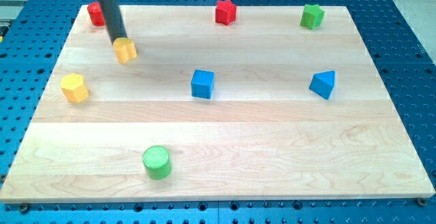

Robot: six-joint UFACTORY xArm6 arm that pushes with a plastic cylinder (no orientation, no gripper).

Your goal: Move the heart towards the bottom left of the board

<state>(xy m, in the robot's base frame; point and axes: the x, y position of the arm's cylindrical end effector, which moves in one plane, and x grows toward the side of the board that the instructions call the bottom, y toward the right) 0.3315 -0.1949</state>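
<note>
The yellow heart [125, 50] lies in the upper left part of the wooden board [272, 142]. My tip [119, 43] rests right at the heart's upper left edge and seems to touch it. The dark rod slants up from there to the view's top left and hides part of a red block [95, 14] in the board's top left corner.
A yellow hexagon [74, 88] lies below and left of the heart, near the left edge. A green cylinder [157, 162] sits bottom left of centre. A blue cube [202, 84] is mid-board, a blue triangle [323, 84] to the right. A red star [225, 11] and a green star [312, 16] lie along the top edge.
</note>
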